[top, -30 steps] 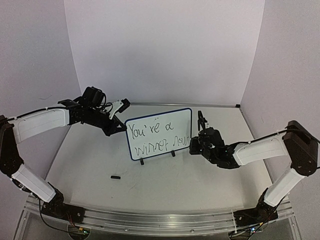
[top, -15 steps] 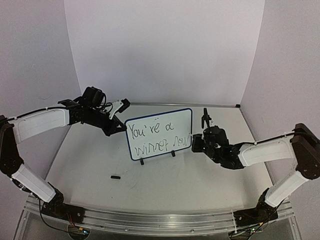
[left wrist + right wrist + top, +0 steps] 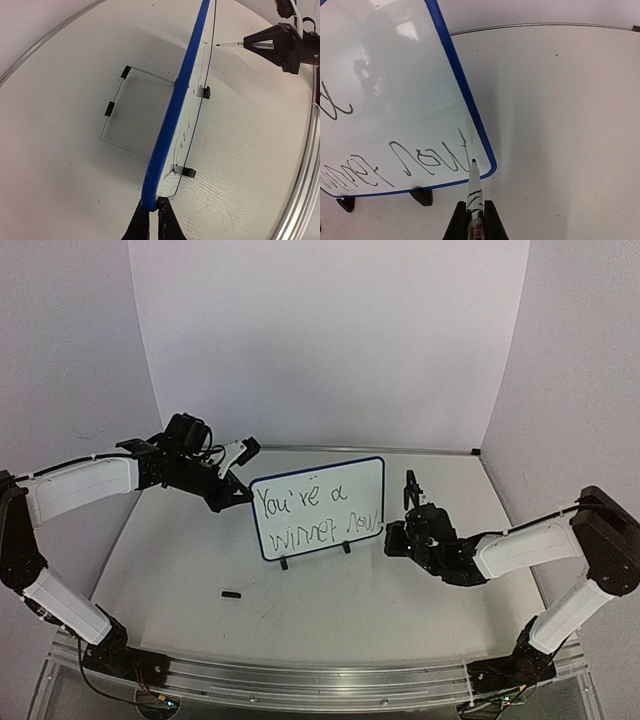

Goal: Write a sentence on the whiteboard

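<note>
Both arms — left arm [image 3: 80, 488], right arm [image 3: 525, 545] — are wearing white shells over black joints; thin dark cables [image 3: 100, 456] are running alongside, and black fingers [image 3: 456, 225] are tapering from each wrist.

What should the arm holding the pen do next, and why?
Probably ease the marker forward to the whiteboard to add one more mark. The sentence fills both rows, and its latest stroke ends at the blue frame beside the pen tip. The left wrist view shows the tip just clear of the surface. The right tool grips the marker; the left tool pinches the board's edge.
</note>
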Motion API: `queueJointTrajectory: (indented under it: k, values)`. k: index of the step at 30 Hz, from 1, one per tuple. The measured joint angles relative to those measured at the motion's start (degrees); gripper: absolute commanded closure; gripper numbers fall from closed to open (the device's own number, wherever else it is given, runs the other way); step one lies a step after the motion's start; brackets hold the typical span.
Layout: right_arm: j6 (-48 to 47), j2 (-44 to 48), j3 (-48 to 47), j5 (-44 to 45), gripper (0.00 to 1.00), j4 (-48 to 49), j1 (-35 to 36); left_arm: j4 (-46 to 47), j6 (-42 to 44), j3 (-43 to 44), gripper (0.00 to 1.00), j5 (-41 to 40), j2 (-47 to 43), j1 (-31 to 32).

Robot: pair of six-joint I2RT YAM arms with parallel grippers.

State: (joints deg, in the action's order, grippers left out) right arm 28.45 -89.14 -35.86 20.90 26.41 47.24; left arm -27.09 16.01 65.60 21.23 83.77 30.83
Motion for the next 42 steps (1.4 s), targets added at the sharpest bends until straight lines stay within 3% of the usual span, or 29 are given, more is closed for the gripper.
queueJointTrajectory:
  k: [42]
  values:
    - [0.5,-5.4,-1.0,-1.8,1.0,2.0,-1.3,0.0,0.0,0.0,1.0,0.0,0.0,0.0]
